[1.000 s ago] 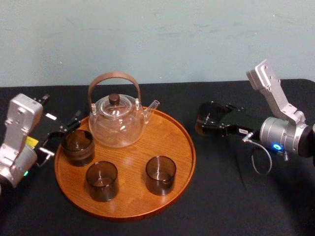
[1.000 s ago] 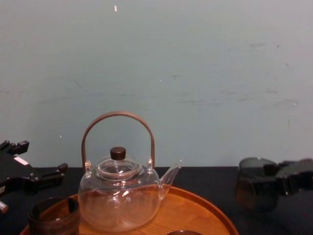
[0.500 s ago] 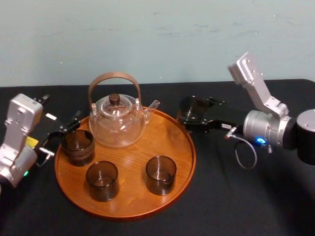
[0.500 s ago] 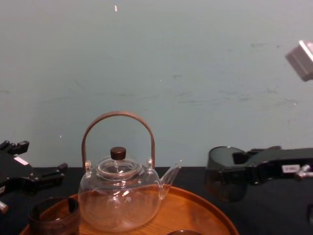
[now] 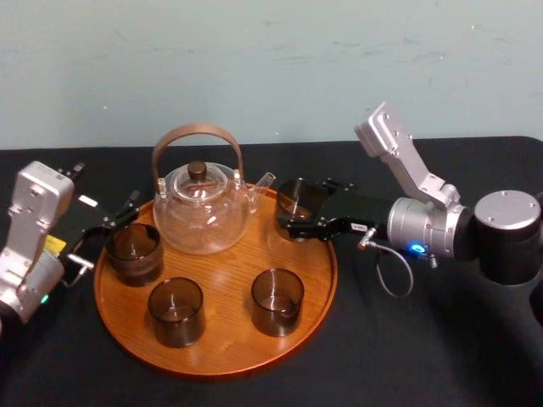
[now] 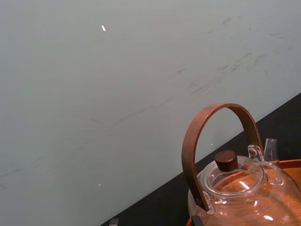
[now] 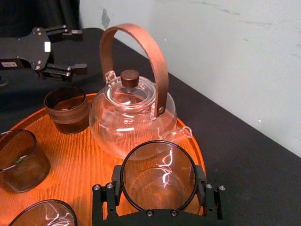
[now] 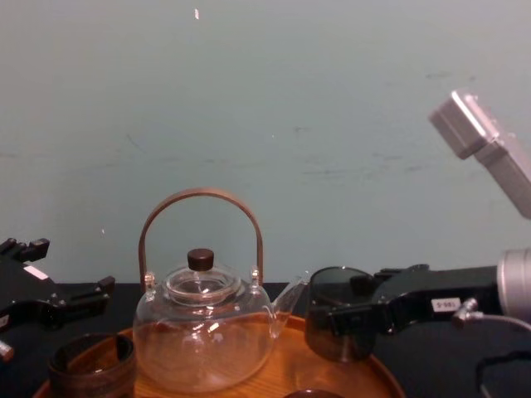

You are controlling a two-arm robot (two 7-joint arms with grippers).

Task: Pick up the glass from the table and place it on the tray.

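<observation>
over the tray point(image 5: 222, 366) at about 2 o'clock from its centre, just inside the raised rim, the right gripper point(image 5: 305, 206) holds a smoky glass point(image 5: 294, 195) upright. its black fingers are clamped on opposite sides of the wall about halfway up, with the mouth open upward. from the right wrist camera the round wooden tray point(image 7: 84, 160) shows through the bottom of the smoky glass point(image 7: 158, 181), with the right gripper point(image 7: 158, 188) hugging it on both sides. across the table in the chest view, the smoky glass point(image 8: 334, 323) hangs low at the tray's edge; whether its base touches the wood i cannot tell.

at 12 o'clock on the tray stands a clear glass teapot point(image 5: 202, 212) with a brown arched handle and a dark knob on its lid. its spout points toward the held glass, close beside it but apart. three more glasses point(image 5: 176, 312) sit on the wood at 9, 7 and 4 o'clock.

off the tray's 9 o'clock rim, the left gripper point(image 5: 103, 236) rests over the black tablecloth point(image 5: 407, 356) with its fingers spread wide and nothing between them, near the 9 o'clock glass.
</observation>
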